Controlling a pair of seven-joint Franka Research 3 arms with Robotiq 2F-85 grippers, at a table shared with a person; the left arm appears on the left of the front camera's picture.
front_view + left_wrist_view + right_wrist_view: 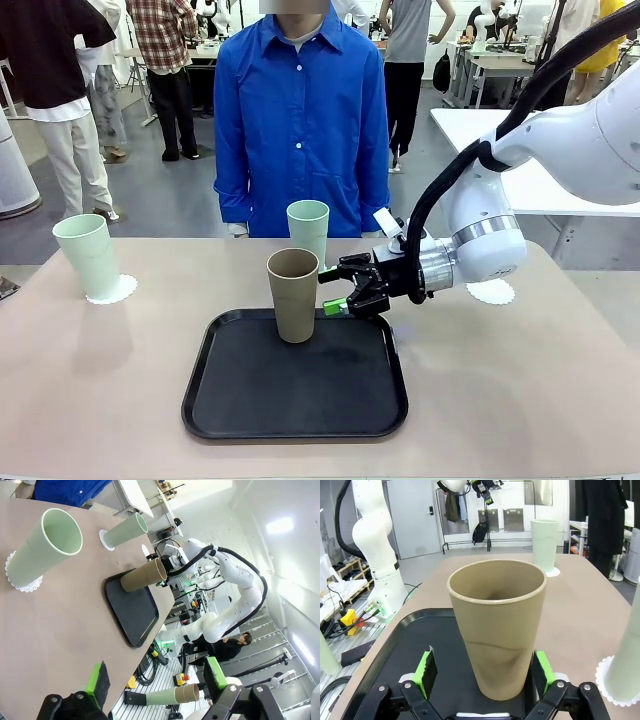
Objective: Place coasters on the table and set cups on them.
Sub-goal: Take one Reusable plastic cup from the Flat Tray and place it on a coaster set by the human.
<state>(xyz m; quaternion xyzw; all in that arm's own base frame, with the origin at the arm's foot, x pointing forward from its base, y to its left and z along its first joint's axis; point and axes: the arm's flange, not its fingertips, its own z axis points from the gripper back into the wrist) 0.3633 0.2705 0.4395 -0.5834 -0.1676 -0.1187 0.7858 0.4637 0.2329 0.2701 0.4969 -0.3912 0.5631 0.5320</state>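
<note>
Brown cup (496,625) stands on the tray (400,652) just ahead of the wide-open, empty right gripper's (485,672) green pads (426,669).

In the right wrist view we see only a sliver of a mint cup (627,665) at the right edge, and its doily (603,677) is half out of frame. The brown cup (496,625) hides the tray's (395,655) far rim there. From the front, the right gripper (335,295) sits to the right of that brown cup (293,294), its fingers in plain view. The far mint cup (308,228) has its base hidden, and the arm's wrist covers part of a doily (492,292).
</note>
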